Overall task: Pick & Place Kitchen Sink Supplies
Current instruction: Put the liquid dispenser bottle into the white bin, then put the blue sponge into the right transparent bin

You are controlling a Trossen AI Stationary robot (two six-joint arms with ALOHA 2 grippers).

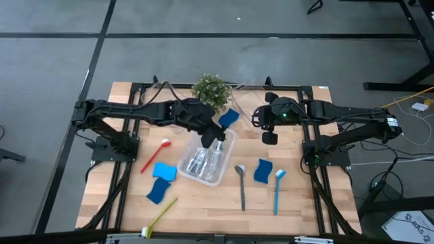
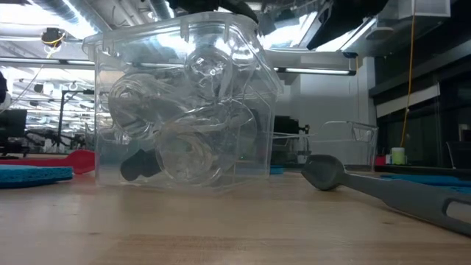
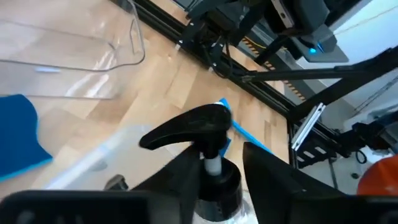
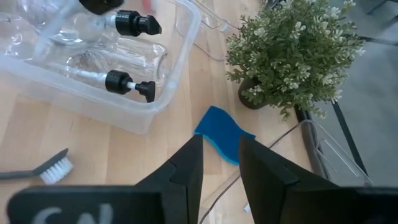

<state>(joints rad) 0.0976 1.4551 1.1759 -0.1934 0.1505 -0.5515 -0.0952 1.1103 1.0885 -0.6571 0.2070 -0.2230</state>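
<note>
A clear bin [image 1: 205,161] at the table's middle holds clear pump bottles [image 4: 124,84] with black tops, lying down. My left gripper [image 1: 211,138] hangs over the bin's far end, open, its fingers on either side of one pump bottle's black top [image 3: 186,127]. My right gripper [image 1: 270,133] hovers to the right of the bin, above a blue sponge [image 4: 222,132], open a little with nothing between its fingers. More blue sponges [image 1: 163,171] [image 1: 263,171] and red [image 1: 154,155], grey [image 1: 241,184], blue [image 1: 278,190] and yellow-green [image 1: 160,215] brushes lie flat on the table. My left gripper has its two fingers on either side of the pump bottle's black collar [image 3: 219,185], just below the pump head. They reach slanting down from the table's left. I cannot tell whether they touch the collar.
A small green potted plant [image 1: 211,90] stands at the far middle, close to both grippers. A second clear bin [image 3: 68,43] sits beside it near the far edge. Black frame rails [image 1: 319,183] run along the table's sides.
</note>
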